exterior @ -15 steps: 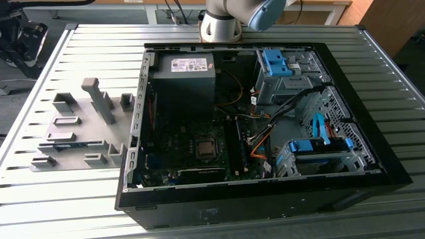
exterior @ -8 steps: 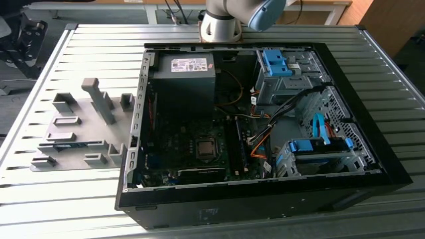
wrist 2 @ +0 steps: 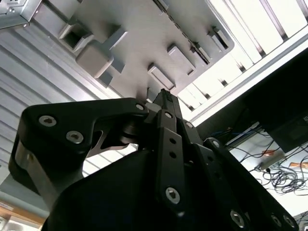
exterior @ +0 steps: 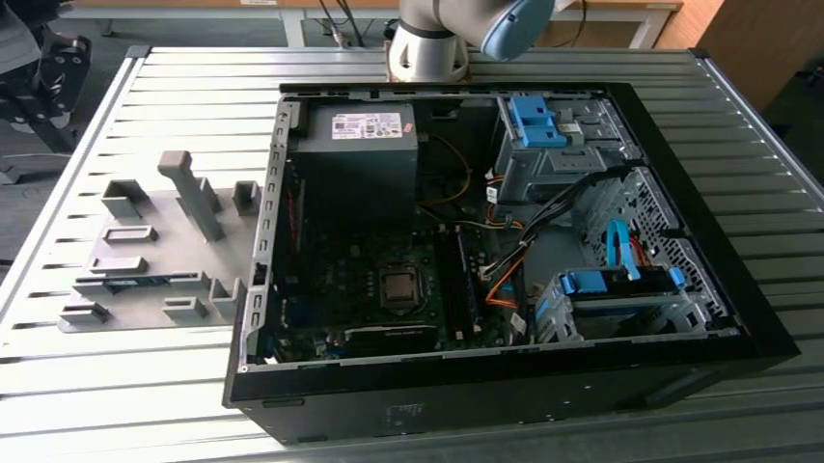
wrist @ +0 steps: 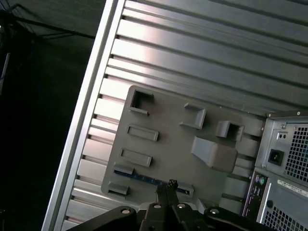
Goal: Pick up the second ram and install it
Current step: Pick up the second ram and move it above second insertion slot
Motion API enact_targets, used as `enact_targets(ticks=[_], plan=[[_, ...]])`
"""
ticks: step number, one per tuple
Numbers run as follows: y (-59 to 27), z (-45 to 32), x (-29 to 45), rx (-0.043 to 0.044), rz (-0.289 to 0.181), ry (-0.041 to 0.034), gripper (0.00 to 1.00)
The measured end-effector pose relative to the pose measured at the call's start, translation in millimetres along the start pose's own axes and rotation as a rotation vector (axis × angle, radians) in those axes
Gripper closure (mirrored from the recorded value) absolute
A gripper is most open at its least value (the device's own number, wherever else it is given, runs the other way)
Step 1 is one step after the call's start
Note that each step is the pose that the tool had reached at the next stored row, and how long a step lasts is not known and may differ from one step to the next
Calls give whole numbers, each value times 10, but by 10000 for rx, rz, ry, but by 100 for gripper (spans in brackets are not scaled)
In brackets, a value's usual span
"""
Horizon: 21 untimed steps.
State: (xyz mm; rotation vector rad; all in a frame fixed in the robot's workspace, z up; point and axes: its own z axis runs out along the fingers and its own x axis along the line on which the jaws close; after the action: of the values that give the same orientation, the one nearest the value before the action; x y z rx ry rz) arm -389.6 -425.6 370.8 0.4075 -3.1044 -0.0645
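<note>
The second ram [wrist: 144,177] is a thin blue stick lying on edge in the slots of the grey holder plate [wrist: 168,144]. In the exterior view the ram [exterior: 135,281] is a dark strip near that plate's front [exterior: 161,241], to the left of the open computer case [exterior: 489,241]. My gripper [wrist: 166,185] hangs well above the plate with its black fingertips off to the side of the ram. In the second wrist view the gripper [wrist 2: 164,94] has its fingers pressed together with nothing between them.
Several grey holder blocks and a tall post [exterior: 196,193] stand up from the plate. The case holds the motherboard [exterior: 386,289], a power supply [exterior: 361,145], cables and blue drive brackets [exterior: 541,121]. The slatted metal table [exterior: 168,106] ends close to the left of the plate.
</note>
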Motion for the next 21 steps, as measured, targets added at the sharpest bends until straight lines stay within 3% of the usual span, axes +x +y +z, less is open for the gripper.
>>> enact_targets(ticks=[8, 15, 21], plan=[[-1, 16, 0, 6, -1368, 59, 89], [-74, 23, 37, 7, -1700, 70, 89], [-77, 45, 37, 12, -2658, 112, 89]])
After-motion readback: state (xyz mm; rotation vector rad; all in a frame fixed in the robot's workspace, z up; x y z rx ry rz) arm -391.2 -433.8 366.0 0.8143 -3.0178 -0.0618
